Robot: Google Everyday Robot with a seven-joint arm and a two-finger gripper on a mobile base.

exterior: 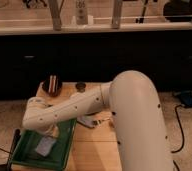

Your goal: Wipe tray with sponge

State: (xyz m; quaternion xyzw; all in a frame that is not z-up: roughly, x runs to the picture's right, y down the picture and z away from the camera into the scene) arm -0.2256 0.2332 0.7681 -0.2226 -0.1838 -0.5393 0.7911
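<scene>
The dark-green tray (65, 148) lies at the front left of the wooden table (96, 150). The pale blue-grey sponge (45, 146) lies on the tray floor, near its middle. My white arm reaches from the right across the table and bends down at the wrist over the tray's far end. The gripper (50, 134) holds the sponge by its top edge.
A flat blue-grey piece (89, 121) lies on the table right of the tray. A brown striped object (52, 84) and a small dark round thing (80, 86) stand at the table's far edge. A black rod (12, 146) runs along the tray's left side. A cable (181, 130) trails on the floor at right.
</scene>
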